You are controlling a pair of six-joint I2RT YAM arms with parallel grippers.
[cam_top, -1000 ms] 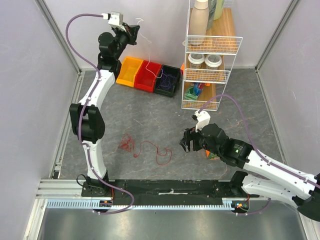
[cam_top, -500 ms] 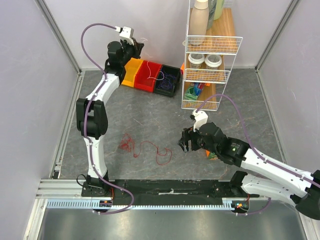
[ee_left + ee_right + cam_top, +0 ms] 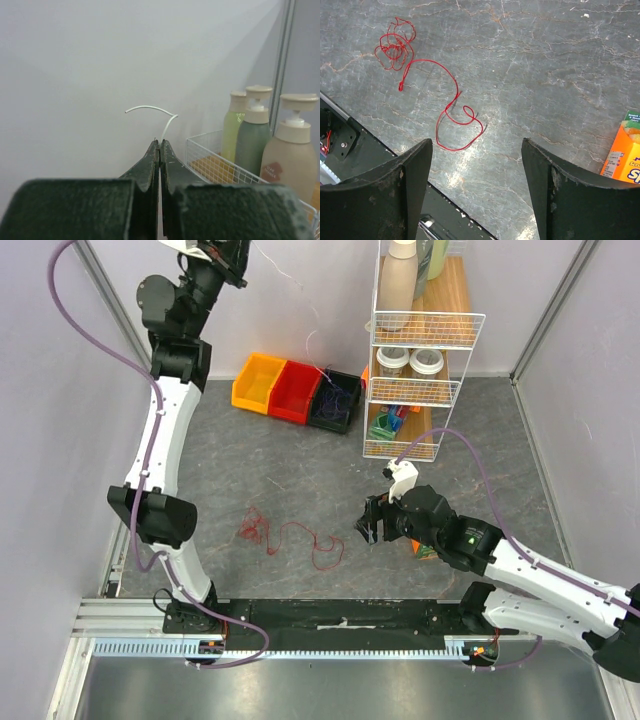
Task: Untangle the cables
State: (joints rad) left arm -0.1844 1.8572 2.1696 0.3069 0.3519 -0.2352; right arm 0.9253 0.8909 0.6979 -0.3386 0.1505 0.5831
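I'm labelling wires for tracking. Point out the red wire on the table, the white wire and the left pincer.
Thin loopy red wire [image 3: 394, 49], right wrist view, its tangled clump.
Thin white wire [image 3: 150, 107], left wrist view, top of its arc.
Left pincer [image 3: 159, 142], left wrist view, between its shut tips.

on the table [image 3: 300, 465], a coiled cable [image 3: 250, 528] lies in front, a row of bins [image 3: 297, 392] behind it, a wire rack [image 3: 420, 390] right of the bins, and a second cable [image 3: 148, 106] apparently enters the rightmost bin [image 3: 338, 405].
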